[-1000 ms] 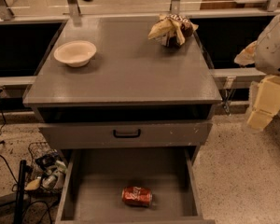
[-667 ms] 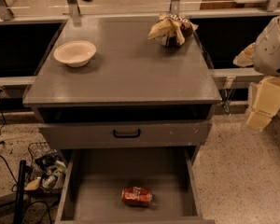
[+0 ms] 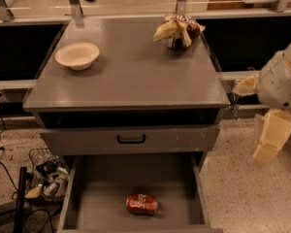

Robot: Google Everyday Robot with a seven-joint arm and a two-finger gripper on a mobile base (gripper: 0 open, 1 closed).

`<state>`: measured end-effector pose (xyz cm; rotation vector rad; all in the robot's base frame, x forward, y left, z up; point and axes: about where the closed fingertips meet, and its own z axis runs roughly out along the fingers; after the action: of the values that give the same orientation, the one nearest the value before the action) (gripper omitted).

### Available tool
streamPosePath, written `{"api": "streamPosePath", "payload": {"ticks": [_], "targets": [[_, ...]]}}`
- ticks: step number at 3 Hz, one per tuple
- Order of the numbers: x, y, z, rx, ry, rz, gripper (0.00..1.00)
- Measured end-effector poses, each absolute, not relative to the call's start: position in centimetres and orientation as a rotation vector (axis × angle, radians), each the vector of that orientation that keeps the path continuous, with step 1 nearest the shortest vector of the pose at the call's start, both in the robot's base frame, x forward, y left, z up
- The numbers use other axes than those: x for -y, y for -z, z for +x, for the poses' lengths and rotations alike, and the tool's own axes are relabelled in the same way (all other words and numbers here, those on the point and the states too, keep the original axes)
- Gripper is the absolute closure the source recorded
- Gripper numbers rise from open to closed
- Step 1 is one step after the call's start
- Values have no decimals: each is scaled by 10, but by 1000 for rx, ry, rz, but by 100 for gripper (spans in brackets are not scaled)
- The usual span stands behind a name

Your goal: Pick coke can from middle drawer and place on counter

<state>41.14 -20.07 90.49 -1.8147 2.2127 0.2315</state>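
Robot test lab, not a home: a plain grey bench (image 3: 131, 76) on speckled floor (image 3: 242, 178), wire basket (image 3: 42, 158) of clutter beside it, end effector (image 3: 267, 143) hanging at the bench's right.

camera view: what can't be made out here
All in the camera view:
- gripper, right of the counter: partly cut off by the right edge.
- middle drawer: front cut off by the bottom edge.
- coke can: lettering too blurred to read.
- slot under the counter: interior lost in shadow.
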Motion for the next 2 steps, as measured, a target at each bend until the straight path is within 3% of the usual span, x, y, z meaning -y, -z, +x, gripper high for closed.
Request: {"api": "streamPosePath", "payload": {"ticks": [2], "targets": [[196,-866,391,-2208,-290,-1843,0]]}}
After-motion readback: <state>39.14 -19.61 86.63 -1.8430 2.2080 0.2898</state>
